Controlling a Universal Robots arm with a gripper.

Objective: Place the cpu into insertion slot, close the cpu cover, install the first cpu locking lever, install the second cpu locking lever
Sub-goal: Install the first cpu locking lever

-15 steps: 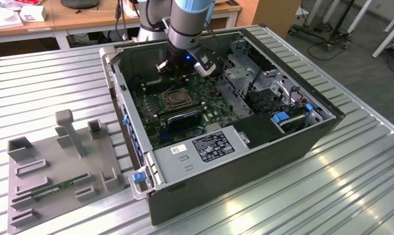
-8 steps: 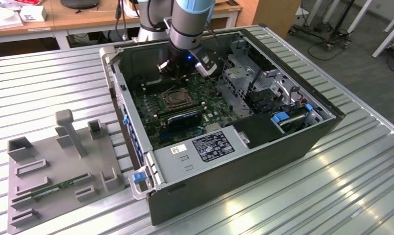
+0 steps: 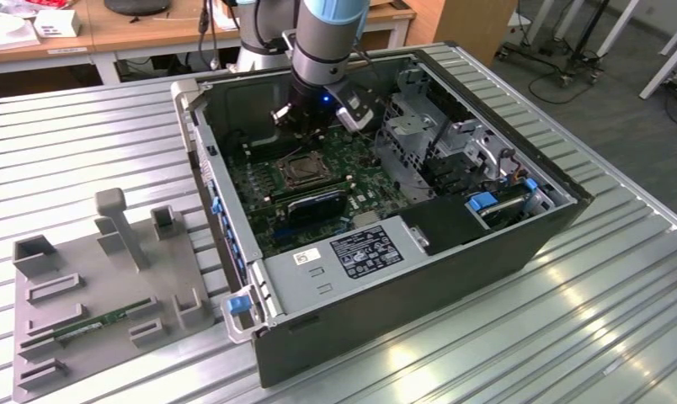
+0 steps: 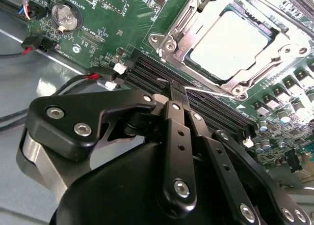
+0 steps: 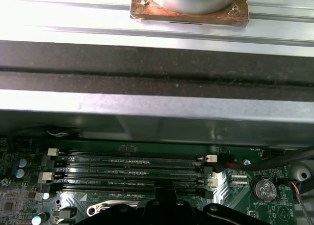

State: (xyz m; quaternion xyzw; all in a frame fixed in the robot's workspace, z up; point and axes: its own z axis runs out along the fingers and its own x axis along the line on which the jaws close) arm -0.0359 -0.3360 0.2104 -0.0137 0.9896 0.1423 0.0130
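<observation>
The cpu (image 4: pixel 228 43), a pale silver square, lies in the insertion slot (image 3: pixel 301 171) in the middle of the green motherboard. The cpu cover (image 4: pixel 171 31), a silver frame, lies flat around it, and the chip shows through its window. A thin metal lever rod (image 4: pixel 208 91) runs along the socket's side that faces the black memory slots (image 4: pixel 147 72). My gripper (image 4: pixel 172 90) hangs just over those memory slots, beside the socket, with its black fingers (image 4: pixel 177 136) shut on nothing. In the exterior view my gripper (image 3: pixel 316 118) is inside the case, behind the socket.
The open computer case (image 3: pixel 519 244) lies on a ribbed metal table (image 3: pixel 80 135). A drive cage (image 3: pixel 418 143) stands at the exterior view's right of the board. A grey fixture (image 3: pixel 103 286) holding a green memory stick (image 3: pixel 103 322) sits outside, at the left. The case wall (image 5: pixel 157 107) rises close behind the memory slots.
</observation>
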